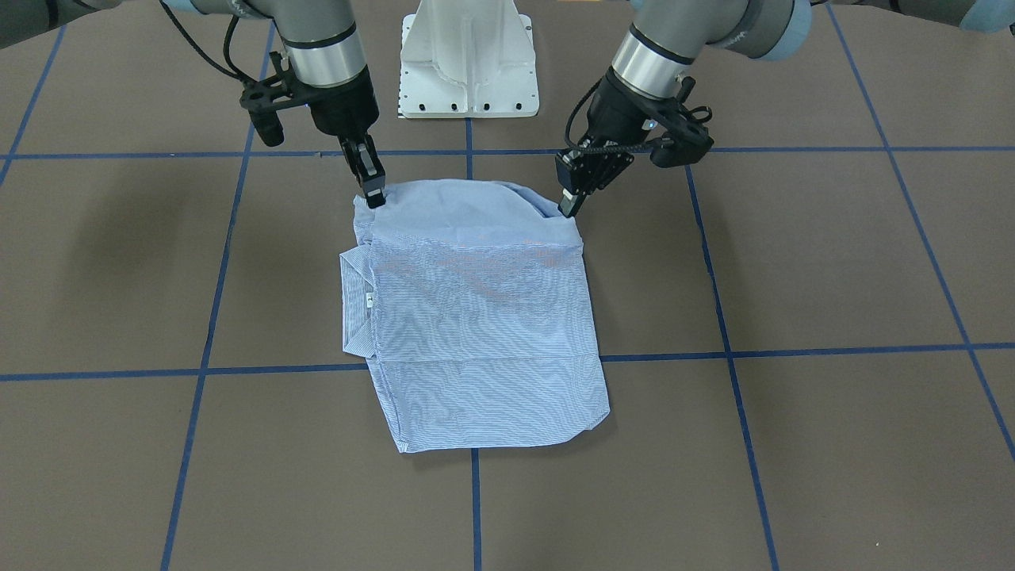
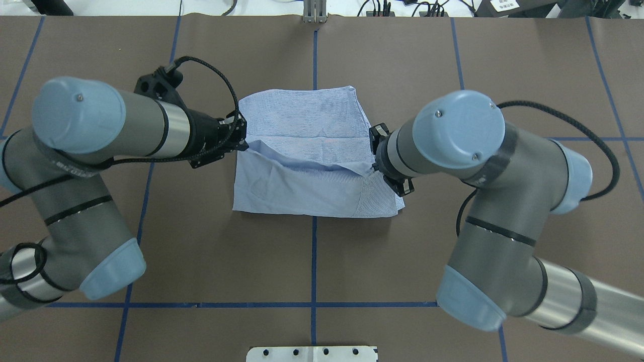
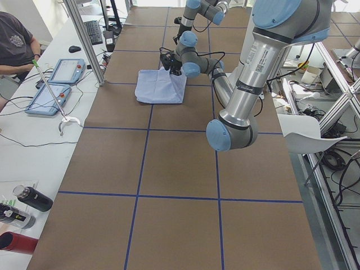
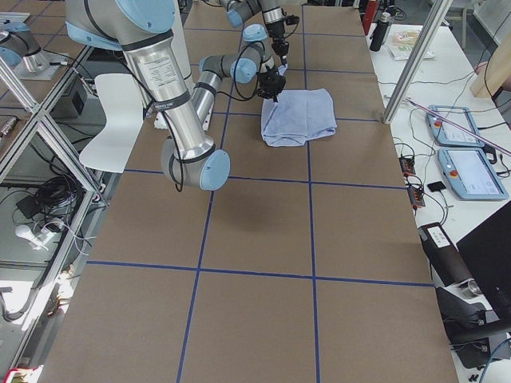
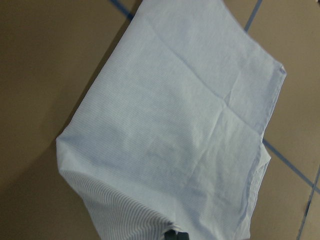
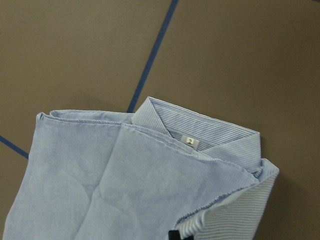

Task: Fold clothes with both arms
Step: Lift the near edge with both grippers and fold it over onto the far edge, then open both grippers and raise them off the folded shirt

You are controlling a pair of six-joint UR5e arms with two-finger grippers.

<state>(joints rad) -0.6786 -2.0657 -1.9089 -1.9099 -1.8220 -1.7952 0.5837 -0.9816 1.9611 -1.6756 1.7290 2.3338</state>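
On the brown desk [image 1: 793,262] the folded striped shirt [image 1: 484,317] lies near the centre, its robot-side edge raised. The left arm [image 1: 674,47] and right arm [image 1: 321,47] each have jaws clenched on one corner of that edge. The cloth is probably light and limp and would sag between holds, so corners suit gripping. The collar [image 6: 215,130] shows its label [image 6: 190,141].

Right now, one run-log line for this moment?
task: fold shirt | shirt: part-folded on table | left gripper: jaws shut on robot-side corner | right gripper: jaws shut on robot-side corner
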